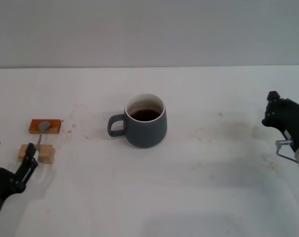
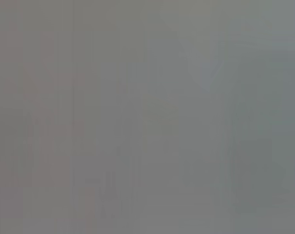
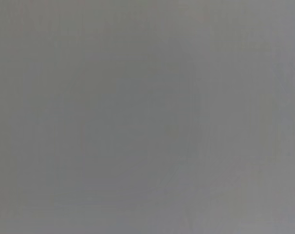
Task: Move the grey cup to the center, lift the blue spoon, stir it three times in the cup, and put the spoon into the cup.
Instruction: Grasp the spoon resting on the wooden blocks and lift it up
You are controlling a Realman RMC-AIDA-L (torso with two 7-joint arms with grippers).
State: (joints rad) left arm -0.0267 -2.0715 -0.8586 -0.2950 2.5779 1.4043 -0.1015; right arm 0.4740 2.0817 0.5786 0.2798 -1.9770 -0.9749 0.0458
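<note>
The grey cup (image 1: 145,127) stands upright near the middle of the table, handle toward my left, with dark liquid inside. The blue spoon (image 1: 40,139) lies at the left across two small blocks, its bowl on the orange block (image 1: 45,127) and its handle on the tan block (image 1: 37,153). My left gripper (image 1: 11,157) is low at the left front, open, with one finger (image 1: 30,164) in the air above the tan block and the handle's end; nothing is between its fingers. My right gripper (image 1: 272,109) hovers at the far right, well away from the cup. Both wrist views show only flat grey.
The white table (image 1: 199,187) has faint brown stains near the blocks and right of the cup. A pale wall runs along the far edge.
</note>
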